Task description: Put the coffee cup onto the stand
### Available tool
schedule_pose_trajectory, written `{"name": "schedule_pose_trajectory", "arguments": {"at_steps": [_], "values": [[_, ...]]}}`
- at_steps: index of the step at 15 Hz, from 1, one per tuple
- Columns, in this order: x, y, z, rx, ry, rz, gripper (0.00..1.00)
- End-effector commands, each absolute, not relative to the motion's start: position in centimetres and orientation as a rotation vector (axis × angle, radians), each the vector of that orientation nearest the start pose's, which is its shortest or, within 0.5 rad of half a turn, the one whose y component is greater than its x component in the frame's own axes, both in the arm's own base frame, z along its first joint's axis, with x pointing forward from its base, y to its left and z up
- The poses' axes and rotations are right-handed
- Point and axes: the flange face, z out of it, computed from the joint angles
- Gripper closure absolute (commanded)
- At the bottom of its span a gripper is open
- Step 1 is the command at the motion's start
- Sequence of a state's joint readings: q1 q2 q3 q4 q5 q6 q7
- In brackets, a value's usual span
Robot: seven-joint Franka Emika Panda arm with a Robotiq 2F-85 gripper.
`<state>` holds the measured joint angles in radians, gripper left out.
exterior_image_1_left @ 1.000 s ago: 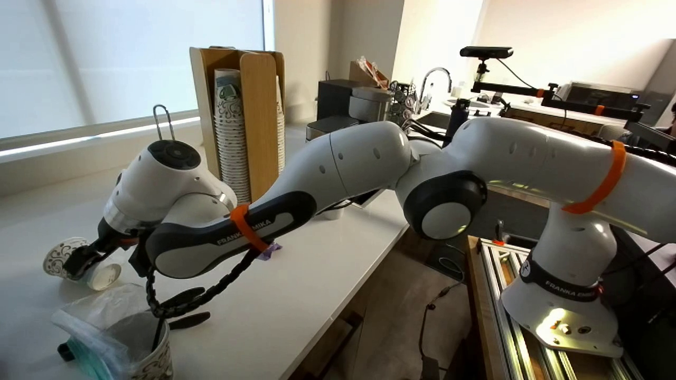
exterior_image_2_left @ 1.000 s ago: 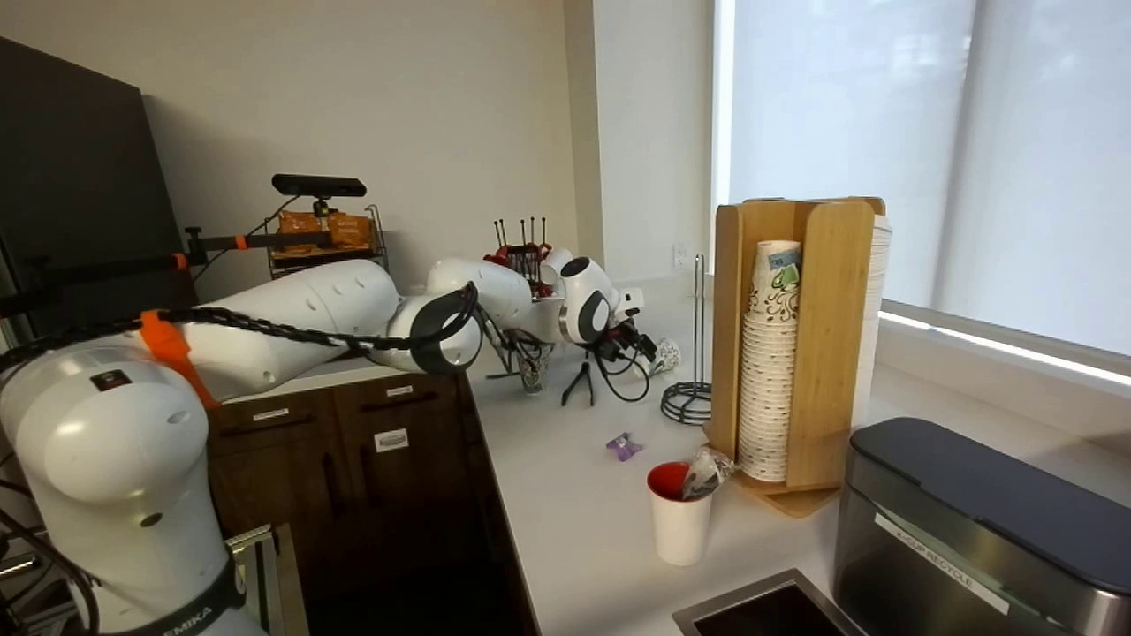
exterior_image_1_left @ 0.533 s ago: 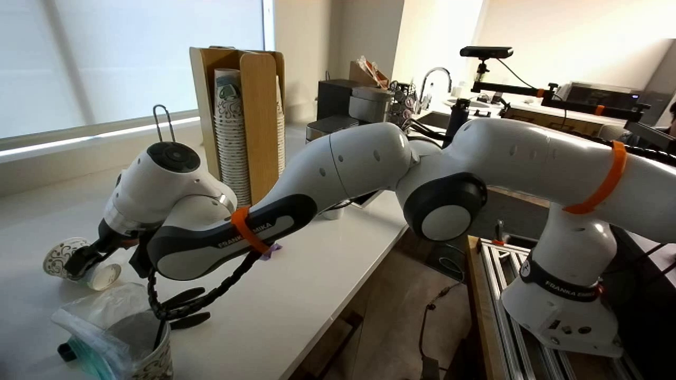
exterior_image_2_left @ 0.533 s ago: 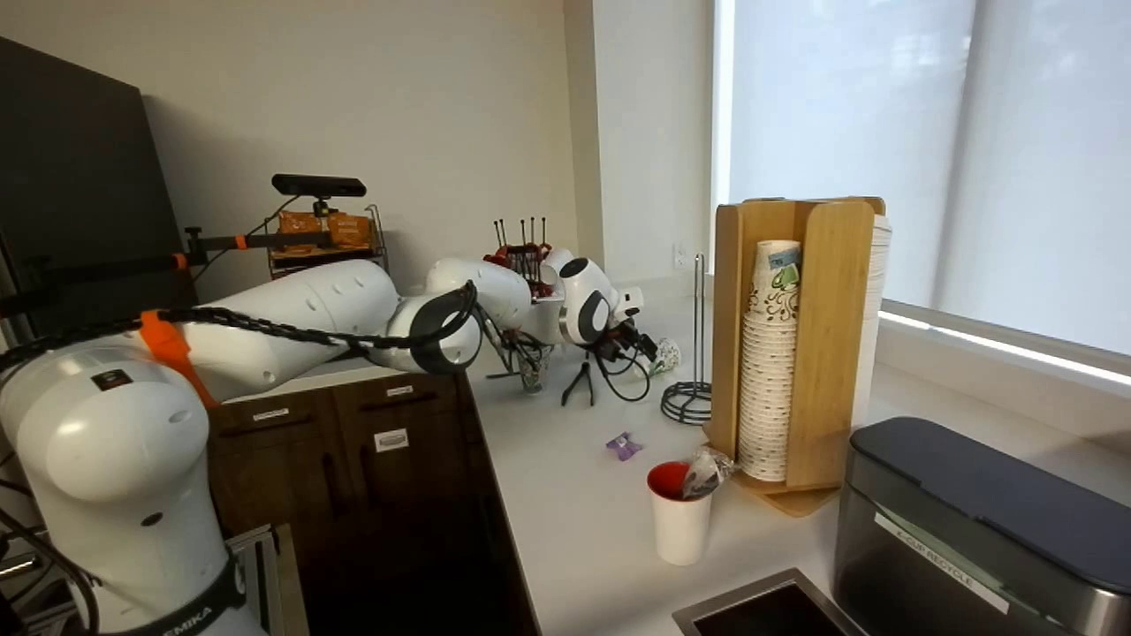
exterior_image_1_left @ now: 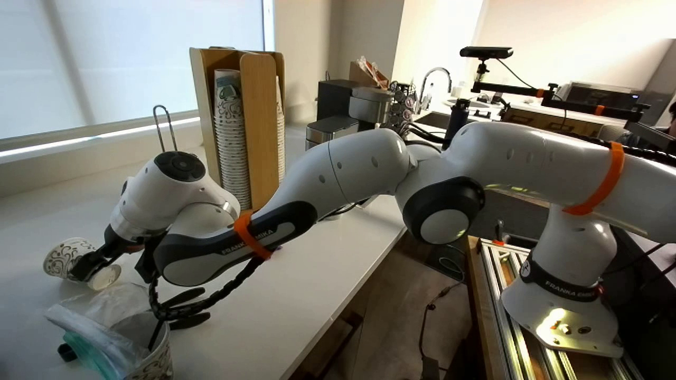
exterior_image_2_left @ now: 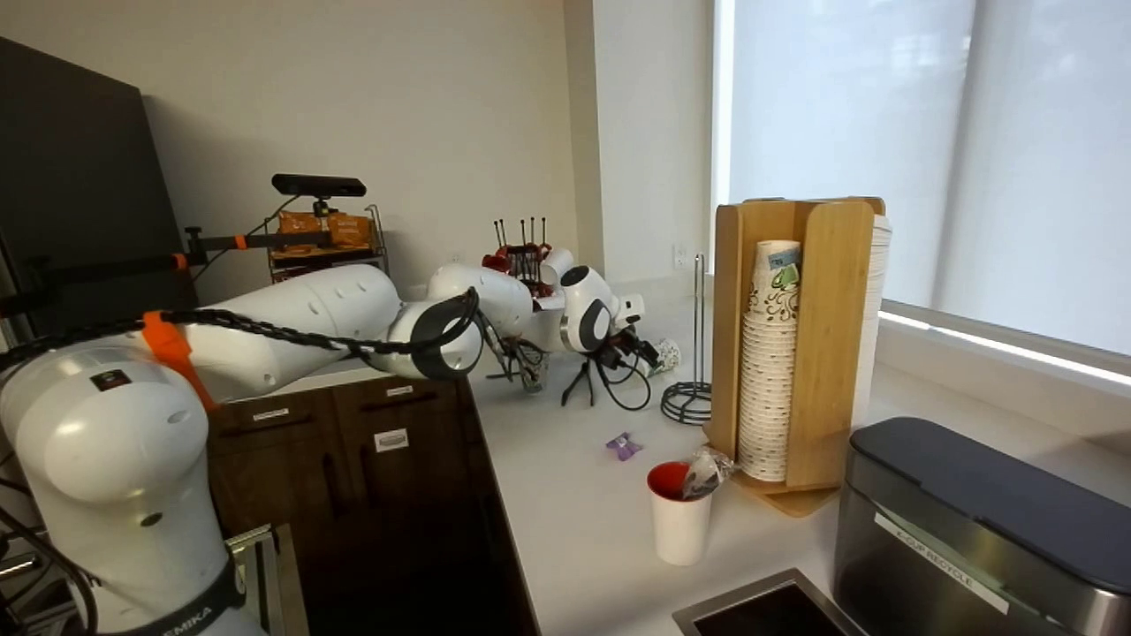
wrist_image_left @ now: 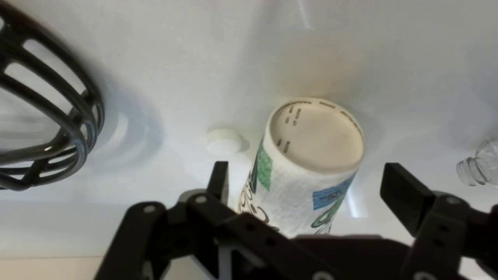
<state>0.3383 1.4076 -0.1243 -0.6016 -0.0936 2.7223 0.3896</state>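
Coffee cup (wrist_image_left: 299, 167): lies on its side on the counter (exterior_image_1_left: 285, 295), base foremost in wrist view, between the spread jaws of the gripper (wrist_image_left: 304, 177); contact unclear. Likely paper: light, thin-walled, easily dented; best gripped gently across the body, near the stiffer base. Mouth hidden in wrist view. Stand (exterior_image_2_left: 686, 412): cut off there.

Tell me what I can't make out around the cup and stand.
Coffee cup: its mouth is hidden behind the gripper in the wrist view.
Print on the cup's base: too blurred to read in the wrist view.
Stand: cut off by the left edge in the wrist view; its base is hidden behind the arm in an exterior view.
Clear bottle: cut off by the right edge in the wrist view.
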Motion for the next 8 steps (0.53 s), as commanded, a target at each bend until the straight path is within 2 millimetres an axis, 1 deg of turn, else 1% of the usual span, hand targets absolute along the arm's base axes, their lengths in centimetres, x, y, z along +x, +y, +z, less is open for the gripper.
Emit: {"name": "schedule_pose_trajectory", "arguments": {"at_steps": [1, 2, 3, 4, 5, 6, 8], "values": [[80.49, 25.13, 18.1, -2.86, -0.085, -1.102, 0.0], [80.47, 25.12, 17.99, -2.865, -0.083, -1.095, 0.0], [80.46, 25.09, 17.89, -2.87, -0.085, -1.094, 0.17], [80.46, 25.06, 17.81, -2.871, -0.086, -1.094, 0.28], [80.46, 24.99, 17.72, -2.874, -0.085, -1.095, 0.34], [80.46, 24.96, 17.66, -2.876, -0.083, -1.093, 0.44], [80.46, 24.91, 17.6, -2.882, -0.073, -1.092, 0.58]]}}
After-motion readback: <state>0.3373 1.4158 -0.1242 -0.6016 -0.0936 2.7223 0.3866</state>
